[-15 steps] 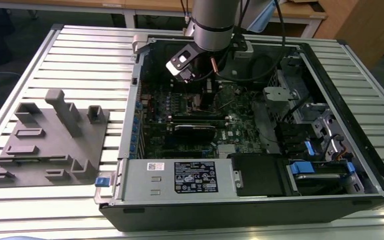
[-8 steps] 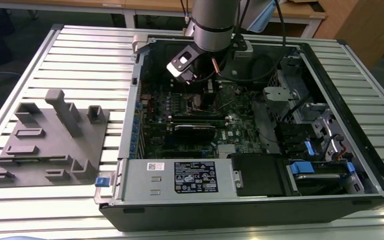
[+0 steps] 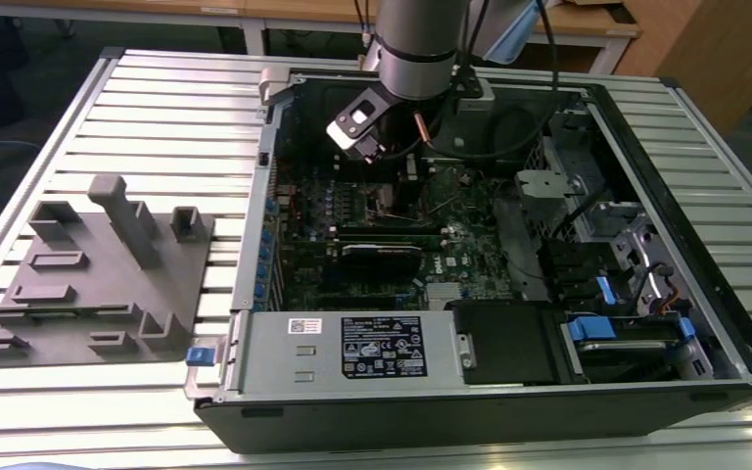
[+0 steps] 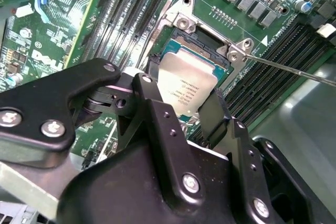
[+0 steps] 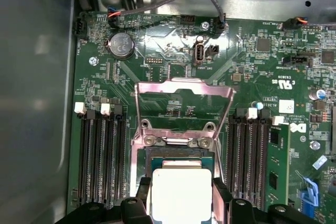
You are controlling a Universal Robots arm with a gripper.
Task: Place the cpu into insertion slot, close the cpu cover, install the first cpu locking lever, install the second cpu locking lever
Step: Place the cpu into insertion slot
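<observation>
I had the cpu (image 5: 181,195), a dull silver square, pinched by opposite edges between the gripper (image 5: 182,203) fingers, right over the insertion slot (image 5: 178,153), cpu cover (image 5: 157,86) raised; exterior view: gripper at the computer case's (image 3: 670,196) twelve o'clock

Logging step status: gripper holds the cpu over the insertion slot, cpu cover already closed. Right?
Not quite. The cpu cover is open, swung back from the insertion slot, as the first wrist view shows. The gripper does hold the cpu over the slot.
</observation>
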